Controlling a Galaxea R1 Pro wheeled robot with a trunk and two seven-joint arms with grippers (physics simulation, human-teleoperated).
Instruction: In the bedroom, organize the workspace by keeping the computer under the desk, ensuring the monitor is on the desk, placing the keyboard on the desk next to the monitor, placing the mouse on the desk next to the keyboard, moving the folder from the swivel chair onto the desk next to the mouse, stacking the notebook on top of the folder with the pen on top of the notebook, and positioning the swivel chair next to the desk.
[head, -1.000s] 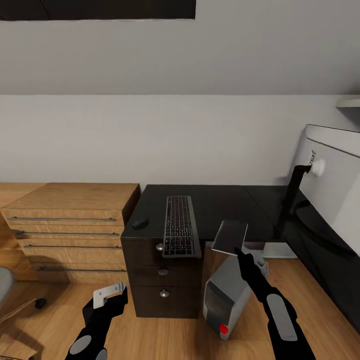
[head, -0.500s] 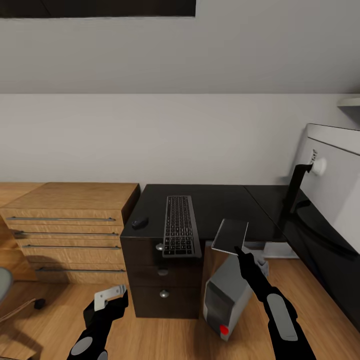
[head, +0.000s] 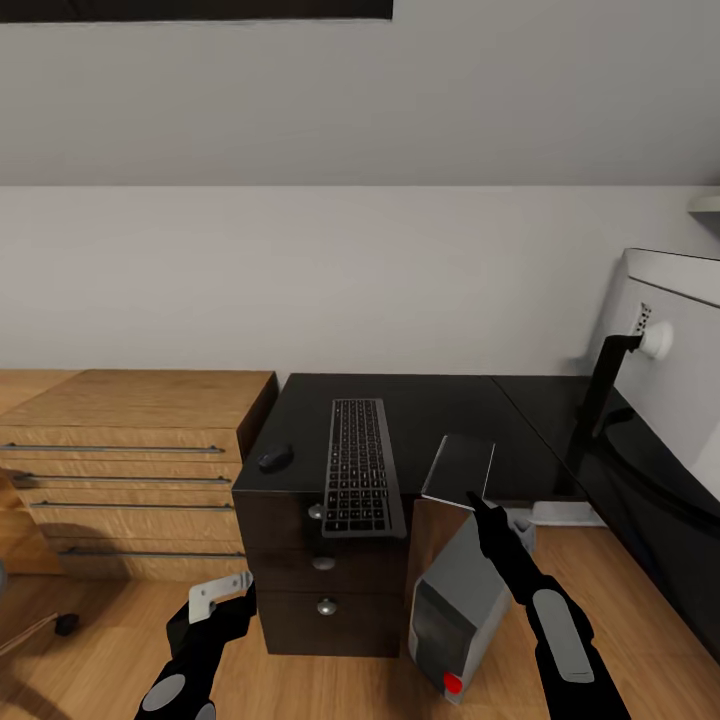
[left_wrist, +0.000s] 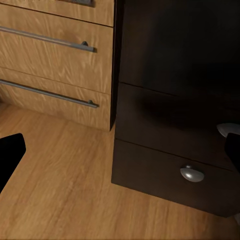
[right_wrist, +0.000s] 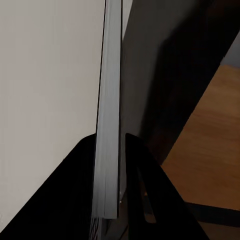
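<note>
Black counter (head: 440, 400) across the head view's middle, set against a pale wall and running on to the right. On it, lying lengthwise: slim keyboard (head: 361, 466), near end jutting just over the front edge. Left of that, apart from it: small dark mouse (head: 276, 458), near the counter's left corner. At the far right: monitor (head: 672, 370), seen from behind, pale back and black stem. Below the counter top, three dark drawers (head: 322, 590) with round silver knobs. Just right of them, on the wooden floor (head: 100, 650): silver-grey computer (head: 455, 610), tilted, red dot low on its dark front. Left of the counter, touching it: light wooden drawer chest (head: 130, 470). Right pincer (head: 475, 500) raised over the computer, holding the lower edge of the grey notebook (head: 460, 470), held up above the counter's front edge. Left pincer (head: 222, 592) low before the drawers, pale part at its tip; spread or pressed together, cannot tell from here.

Left wrist view: dark drawers (left_wrist: 175, 150) close ahead, one knob plain, chest beside them. Black fingers (left_wrist: 10, 150) at opposite borders of the picture, spread wide, nothing between.

Right wrist view: notebook (right_wrist: 109, 125) edge-on, pale pages showing. Left black finger against its side, a narrow gap between the notebook and the right finger.
</note>
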